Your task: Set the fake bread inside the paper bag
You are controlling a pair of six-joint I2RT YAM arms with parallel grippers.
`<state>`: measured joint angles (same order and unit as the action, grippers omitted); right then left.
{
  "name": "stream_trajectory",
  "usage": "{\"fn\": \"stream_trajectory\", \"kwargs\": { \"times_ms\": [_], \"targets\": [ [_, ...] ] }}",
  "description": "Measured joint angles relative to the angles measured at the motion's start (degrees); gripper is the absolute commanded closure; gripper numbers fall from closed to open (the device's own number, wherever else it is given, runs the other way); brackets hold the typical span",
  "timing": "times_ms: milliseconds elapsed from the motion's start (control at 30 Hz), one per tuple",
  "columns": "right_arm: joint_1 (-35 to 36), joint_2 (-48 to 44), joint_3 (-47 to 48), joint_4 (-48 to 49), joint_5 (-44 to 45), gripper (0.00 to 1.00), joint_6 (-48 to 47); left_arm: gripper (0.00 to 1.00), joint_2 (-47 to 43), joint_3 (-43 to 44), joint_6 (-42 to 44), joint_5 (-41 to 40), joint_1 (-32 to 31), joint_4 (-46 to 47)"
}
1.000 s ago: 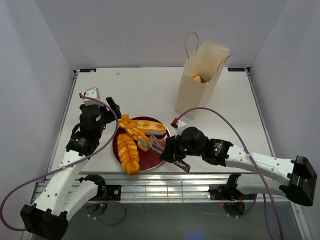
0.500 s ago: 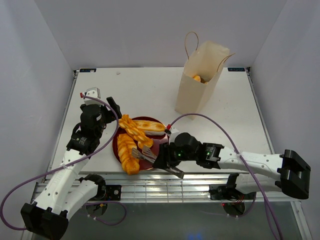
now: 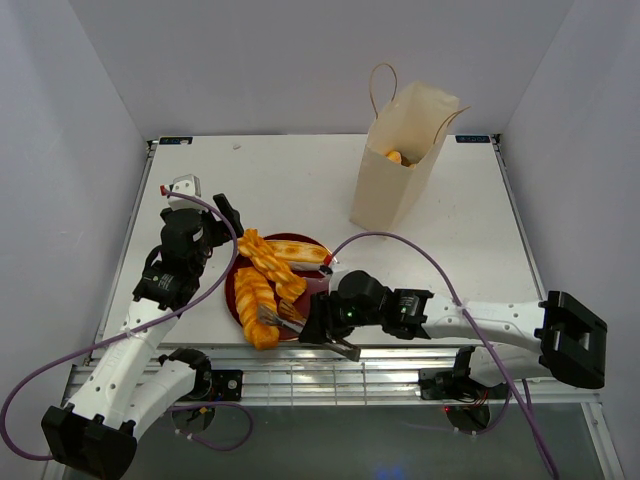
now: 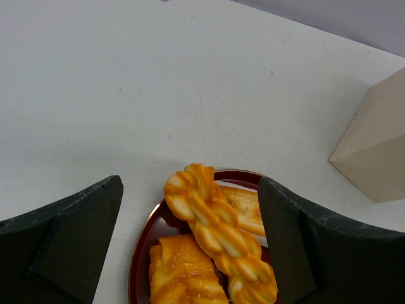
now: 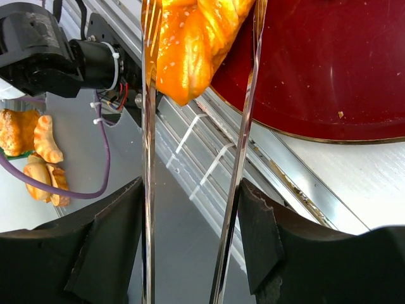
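Note:
Three pieces of fake bread lie on a dark red plate point(image 3: 318, 287): a braided loaf point(image 3: 268, 260), a flat golden pastry point(image 3: 256, 305) and a pale long roll point(image 3: 300, 252). My right gripper point(image 3: 335, 325) holds metal tongs point(image 3: 285, 318). In the right wrist view the tong arms point(image 5: 149, 158) straddle the end of the flat pastry point(image 5: 193, 44) at the plate's near-left rim point(image 5: 329, 69). My left gripper point(image 4: 190, 182) is open and empty above the braided loaf point(image 4: 218, 234). The paper bag point(image 3: 395, 170) stands upright at the back right with an orange piece point(image 3: 396, 157) inside.
The plate sits close to the table's near edge, with the metal rail point(image 5: 209, 145) just below it. Spare pastries point(image 5: 31, 145) lie under the table level. The bag's corner point(image 4: 376, 152) shows in the left wrist view.
My right arm has moved slightly left and toward the near edge with the tongs. The left arm has not moved.

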<state>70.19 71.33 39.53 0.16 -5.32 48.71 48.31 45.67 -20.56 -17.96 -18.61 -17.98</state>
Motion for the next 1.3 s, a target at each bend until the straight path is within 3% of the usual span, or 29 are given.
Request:
{"fn": "stream_trajectory", "kwargs": {
  "times_ms": [400, 1033, 1300],
  "targets": [
    [0.07, 2.21, 0.00, 2.60, -0.48, 0.42, 1.38, 0.02, 0.00, 0.00, 0.00, 0.04, 0.00, 0.00],
    [0.07, 3.26, -0.07, 4.31, -1.22, 0.73, 2.99, 0.02, -0.04, 0.00, 0.00, 0.17, 0.00, 0.00],
    [0.07, -0.42, 0.02, 2.14, -0.02, 0.78, 1.84, 0.02, -0.04, 0.00, 0.00, 0.22, 0.00, 0.00]
  ]
}}
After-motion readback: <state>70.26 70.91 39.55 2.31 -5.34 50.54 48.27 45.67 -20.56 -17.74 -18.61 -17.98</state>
